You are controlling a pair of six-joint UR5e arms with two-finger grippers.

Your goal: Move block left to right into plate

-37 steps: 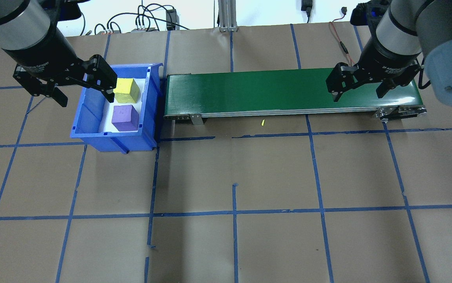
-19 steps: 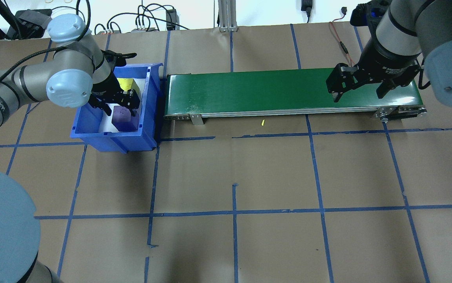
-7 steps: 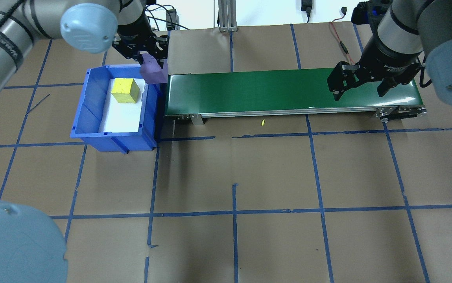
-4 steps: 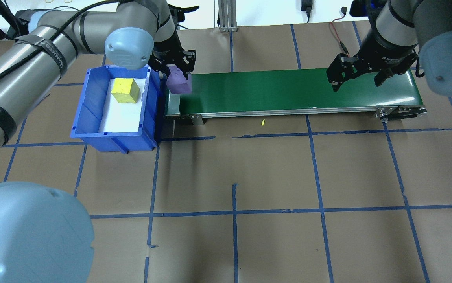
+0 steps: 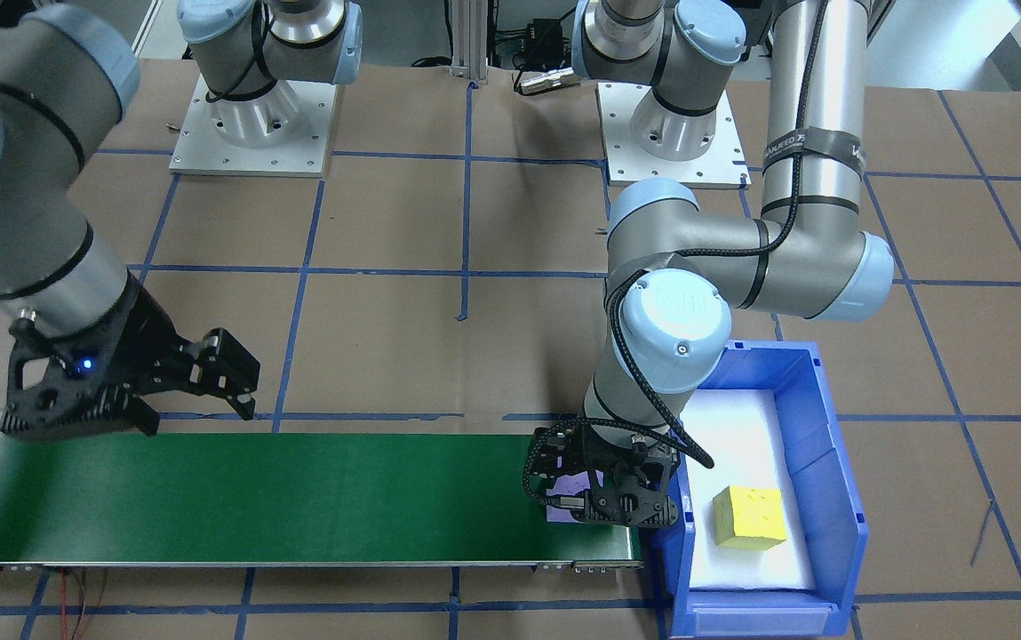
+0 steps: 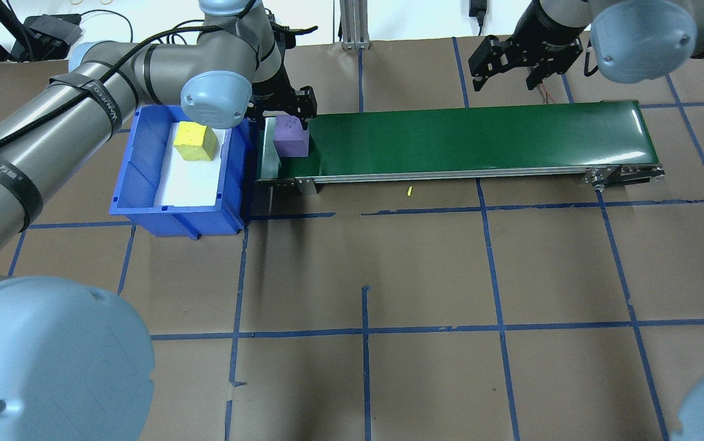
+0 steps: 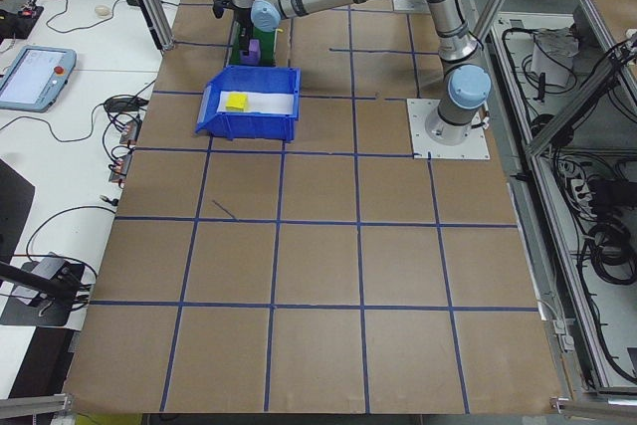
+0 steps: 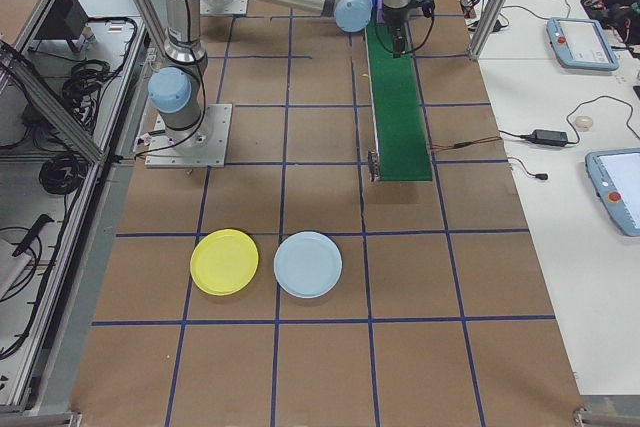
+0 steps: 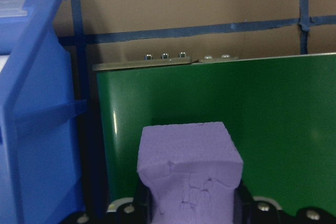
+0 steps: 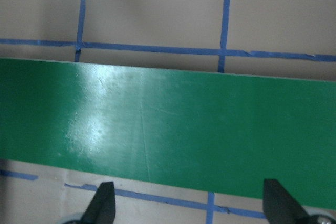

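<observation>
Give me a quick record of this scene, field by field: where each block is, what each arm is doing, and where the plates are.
purple block: on the bin end of the green conveyor belt, released
left gripper: jaws open around the purple block
yellow block: in the blue bin, on its white liner
right gripper: jaws open, empty, above the belt's middle
yellow plate and light blue plate: side by side on the table beyond the belt

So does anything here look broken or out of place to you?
Two small things. The purple foam block at the left tool has cracks across its near face, on the wrist view. A tiny yellow scrap lies loose on the brown paper beside the green conveyor belt. Otherwise nothing stands out.
</observation>
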